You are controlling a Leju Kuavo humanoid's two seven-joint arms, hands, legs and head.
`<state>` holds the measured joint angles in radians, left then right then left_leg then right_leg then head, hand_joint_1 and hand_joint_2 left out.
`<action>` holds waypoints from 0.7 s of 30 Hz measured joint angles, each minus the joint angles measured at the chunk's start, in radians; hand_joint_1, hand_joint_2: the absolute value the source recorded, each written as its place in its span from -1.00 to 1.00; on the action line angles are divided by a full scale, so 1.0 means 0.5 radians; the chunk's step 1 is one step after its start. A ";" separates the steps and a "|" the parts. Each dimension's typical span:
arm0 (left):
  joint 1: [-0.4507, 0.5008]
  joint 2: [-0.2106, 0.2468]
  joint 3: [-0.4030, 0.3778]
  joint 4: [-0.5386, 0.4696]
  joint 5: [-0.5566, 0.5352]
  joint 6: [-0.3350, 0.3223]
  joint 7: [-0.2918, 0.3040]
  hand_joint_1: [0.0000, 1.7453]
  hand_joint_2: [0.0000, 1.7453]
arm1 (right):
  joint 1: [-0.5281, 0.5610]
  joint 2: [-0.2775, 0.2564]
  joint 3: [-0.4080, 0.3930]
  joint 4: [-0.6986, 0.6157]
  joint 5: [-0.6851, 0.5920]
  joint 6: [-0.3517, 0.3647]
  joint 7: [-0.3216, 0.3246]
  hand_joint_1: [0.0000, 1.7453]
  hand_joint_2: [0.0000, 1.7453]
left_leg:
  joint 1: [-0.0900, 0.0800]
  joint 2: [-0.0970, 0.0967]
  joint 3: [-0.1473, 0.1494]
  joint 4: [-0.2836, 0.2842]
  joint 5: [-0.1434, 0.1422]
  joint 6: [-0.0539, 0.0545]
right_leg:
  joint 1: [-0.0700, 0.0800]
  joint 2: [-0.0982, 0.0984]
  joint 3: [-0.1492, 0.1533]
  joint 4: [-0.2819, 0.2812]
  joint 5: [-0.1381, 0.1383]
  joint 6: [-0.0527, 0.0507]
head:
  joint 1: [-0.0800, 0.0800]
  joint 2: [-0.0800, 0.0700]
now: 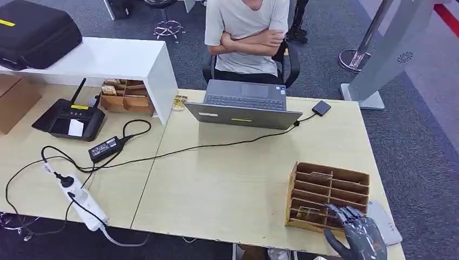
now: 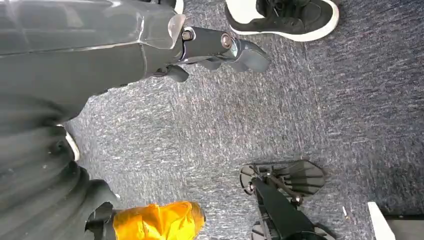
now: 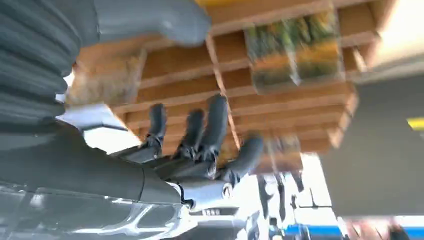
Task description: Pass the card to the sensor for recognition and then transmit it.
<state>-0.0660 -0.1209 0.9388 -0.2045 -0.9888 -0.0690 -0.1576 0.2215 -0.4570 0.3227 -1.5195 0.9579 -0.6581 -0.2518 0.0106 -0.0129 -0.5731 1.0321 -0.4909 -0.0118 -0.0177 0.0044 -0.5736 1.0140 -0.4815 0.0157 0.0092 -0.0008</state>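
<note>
Head view shows our right hand [image 1: 354,230] with fingers spread, holding nothing, at the near edge of the wooden card rack [image 1: 327,196] on the table's [image 1: 227,179] near right. A card [image 3: 294,47] sits in a rack slot. Our left hand [image 2: 220,47] hangs over carpet, fingers open, holding nothing.

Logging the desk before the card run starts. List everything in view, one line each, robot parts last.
wooden card racks: two, brown, near right of the table and under the white shelf
laptop: one, grey, open, far middle
black adapter: one, right of the laptop
card reader: one, black, with antenna, left
power brick: one, black, left
power strip: one, white, near left edge
white shelf: one, far left
black case: one, on the shelf
person: one, seated behind the laptop, arms crossed
right hand: grey, fingers spread at the rack
left hand: grey, above grey carpet
</note>
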 joint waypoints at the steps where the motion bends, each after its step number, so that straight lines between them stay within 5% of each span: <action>1: 0.000 0.000 0.001 0.000 -0.001 0.000 0.000 -1.00 1.00 | 0.003 0.000 -0.002 -0.027 0.015 -0.009 -0.002 -1.00 1.00 | 0.000 0.000 0.000 0.000 0.000 0.000 | 0.000 0.000 0.000 0.000 0.000 0.000 | 0.000 0.000; 14: 0.000 0.000 0.014 0.000 -0.007 0.000 0.000 -1.00 1.00 | 0.065 -0.011 -0.077 -0.273 0.162 -0.021 0.056 -1.00 1.00 | 0.000 0.000 0.000 0.000 0.000 0.000 | 0.000 0.000 0.000 0.000 0.000 0.000 | 0.000 0.000; 21: 0.000 0.001 0.031 0.000 -0.012 0.000 0.000 -1.00 1.00 | 0.138 -0.115 -0.177 -0.338 0.206 0.043 0.108 -1.00 1.00 | -0.001 0.000 0.000 0.000 0.000 0.000 | -0.001 0.000 0.000 0.000 0.000 0.000 | 0.001 0.000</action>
<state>-0.0659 -0.1205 0.9545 -0.2045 -0.9945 -0.0690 -0.1576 0.2907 -0.5145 0.2343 -1.6884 1.0609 -0.6367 -0.1977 0.0102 -0.0130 -0.5733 1.0321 -0.4910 -0.0117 -0.0182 0.0043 -0.5737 1.0138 -0.4815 0.0157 0.0095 -0.0008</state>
